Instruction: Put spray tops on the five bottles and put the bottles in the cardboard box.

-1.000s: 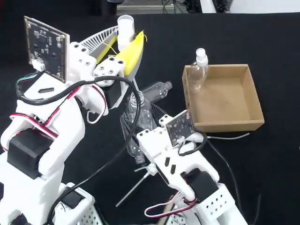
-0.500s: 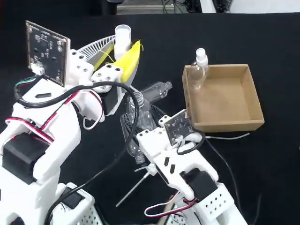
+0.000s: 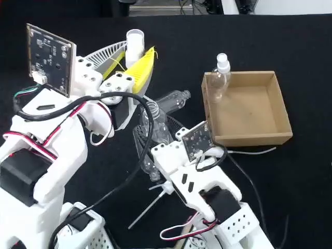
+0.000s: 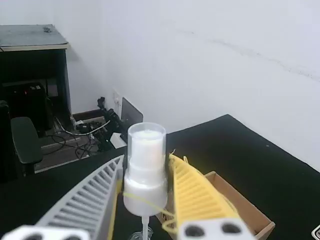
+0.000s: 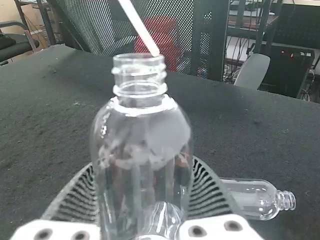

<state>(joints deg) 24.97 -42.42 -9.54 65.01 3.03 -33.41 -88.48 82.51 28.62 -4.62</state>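
The left claw (image 3: 128,58), gripping the spray top (image 3: 135,39), has drawn slightly back toward the arms' bases.

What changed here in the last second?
The left arm carried the spray top, clamped in its jaws, slightly nearer the open bottle. The right arm's jaws kept holding that bottle; the capped bottle in the cardboard box and the loose bottle stayed put.

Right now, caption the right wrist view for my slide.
Right gripper holds a clear uncapped bottle upright, a spray top's tube angled at its neck; another open bottle lies on the black table.
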